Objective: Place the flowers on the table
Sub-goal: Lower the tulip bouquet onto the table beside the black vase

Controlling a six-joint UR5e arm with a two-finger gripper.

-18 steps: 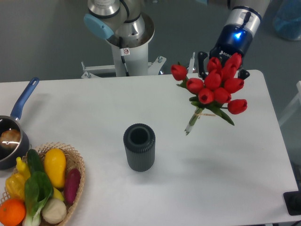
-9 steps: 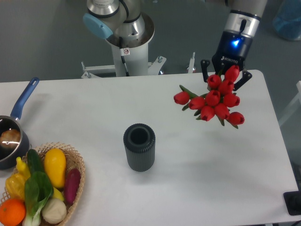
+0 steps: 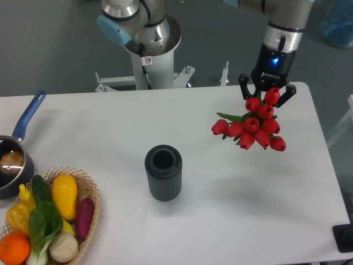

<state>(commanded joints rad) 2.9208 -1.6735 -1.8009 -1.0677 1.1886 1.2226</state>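
The 2 black fingers of the gripper (image 3: 267, 97) are closed on the bunch of red tulips with green leaves (image 3: 251, 124), held above the right part of the white smooth table (image 3: 182, 116), heads toward the camera, long axis apparently steep, so a tumble is risked if released here.

One fixed camera, set high at the front edge of the table (image 3: 110, 127), looks down and across toward the arm's pedestal (image 3: 149, 58) at the far side. It sits far enough back to take in nearly the whole top, cropping the left edge.
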